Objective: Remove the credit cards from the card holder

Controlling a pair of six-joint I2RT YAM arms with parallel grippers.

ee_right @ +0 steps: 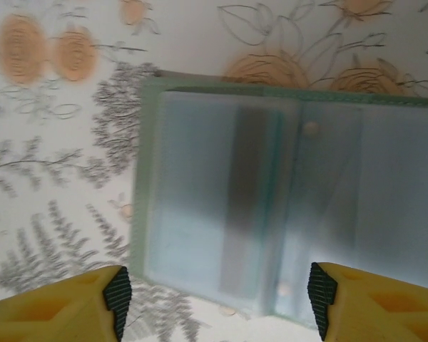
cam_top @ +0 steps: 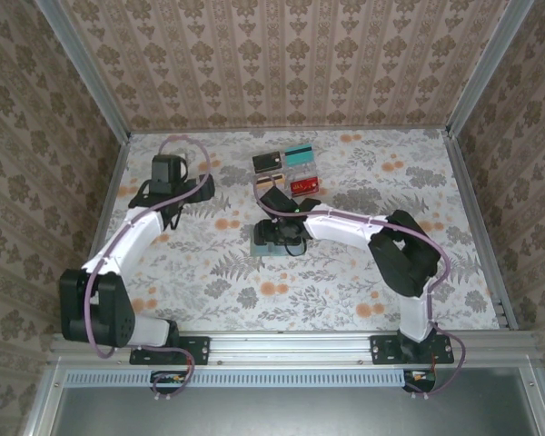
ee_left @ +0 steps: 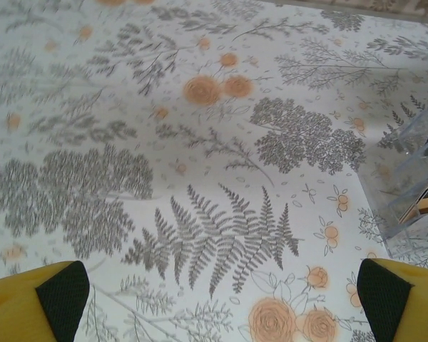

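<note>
Yellow fingers with black pads [ee_right: 118, 298] on the right gripper [ee_right: 217, 303] stand wide apart and hold nothing, just above the card holder [ee_right: 285, 206]. The card holder lies open and flat on the flowery table [cam_top: 209, 272], near the middle, with its pale blue pockets facing up. A dark stripe shows in the left pocket. It may be one more card, but it is too blurry to tell. The left gripper [ee_left: 221, 296] is open too and holds nothing, off to the left over bare table. Farther back lie four credit cards [cam_top: 298, 153], close together: dark, teal, orange-brown and red. Some clear boxes [ee_left: 414, 178] sit there too. I think most cards are out already. Next, the right gripper should come down, pinch any card edge left in the pocket, and slide it out gently
</note>
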